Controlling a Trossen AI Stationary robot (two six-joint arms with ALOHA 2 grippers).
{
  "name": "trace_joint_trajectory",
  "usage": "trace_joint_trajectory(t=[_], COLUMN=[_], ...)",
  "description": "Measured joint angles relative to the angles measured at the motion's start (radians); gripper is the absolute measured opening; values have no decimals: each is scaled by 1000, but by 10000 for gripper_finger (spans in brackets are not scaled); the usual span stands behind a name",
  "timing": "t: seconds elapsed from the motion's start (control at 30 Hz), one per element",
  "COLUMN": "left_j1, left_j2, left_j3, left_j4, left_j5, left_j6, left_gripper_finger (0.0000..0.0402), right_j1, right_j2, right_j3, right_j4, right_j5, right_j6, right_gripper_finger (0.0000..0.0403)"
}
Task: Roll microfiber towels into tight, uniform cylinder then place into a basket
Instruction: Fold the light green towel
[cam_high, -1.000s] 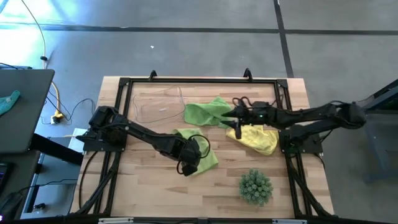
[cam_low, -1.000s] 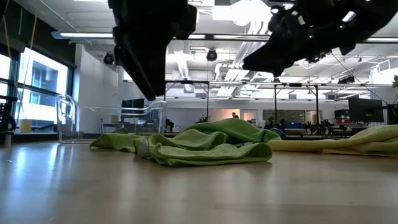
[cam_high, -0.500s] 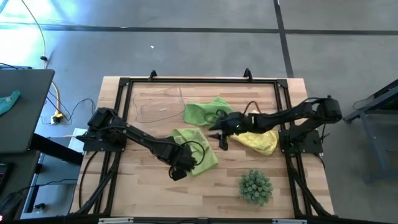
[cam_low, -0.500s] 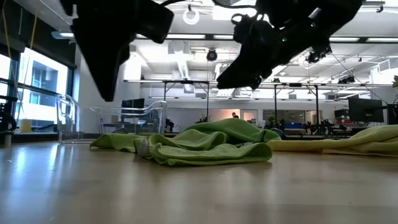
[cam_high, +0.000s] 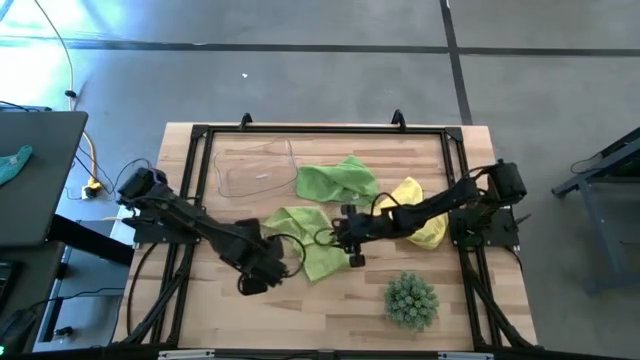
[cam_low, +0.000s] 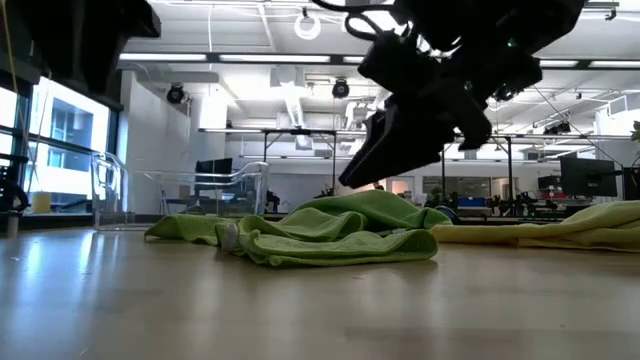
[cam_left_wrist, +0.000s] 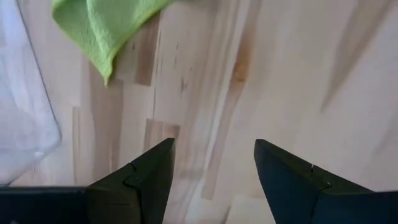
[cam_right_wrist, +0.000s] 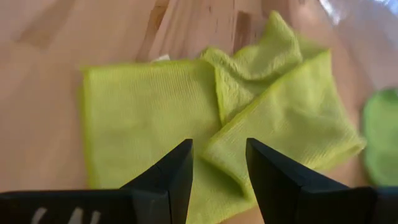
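Basket (cam_high: 250, 170) barely visible (clear plastic); left gripper (cam_left_wrist: 211, 180) and right gripper (cam_right_wrist: 217, 171) open, empty.

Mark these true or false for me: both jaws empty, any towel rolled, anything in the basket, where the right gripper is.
1. Both grippers' jaws are open and empty. True.
2. One lime green towel is already rolled. False: it lies crumpled flat, like the other lime green towel and the yellow towel.
3. The clear basket holds a towel. False: no towel is in it.
4. The right gripper hovers at the nearer lime towel. True.
5. The left gripper is over bare wood. True.
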Motion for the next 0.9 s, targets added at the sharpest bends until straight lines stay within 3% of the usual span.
trace_joint_trajectory(t=[0.13, 0.3, 0.5, 0.9], left_j1=[-30, -73, -122, -143], left_j2=[-68, -119, -133, -134], left_j3=[1, 1, 3, 1], left_j4=[49, 170, 331, 385], left_j5=[-62, -175, -242, -279], left_j6=[-72, -143, -140, -81], left_gripper_finger=[211, 211, 211, 211], right_j1=[35, 81, 125, 133], right_j2=[6, 49, 131, 186], right_j3=[-1, -1, -2, 0], right_j4=[4, 23, 120, 201], right_j5=[78, 90, 352, 421], right_j6=[-233, -442, -595, -615], right_gripper_finger=[142, 142, 142, 142])
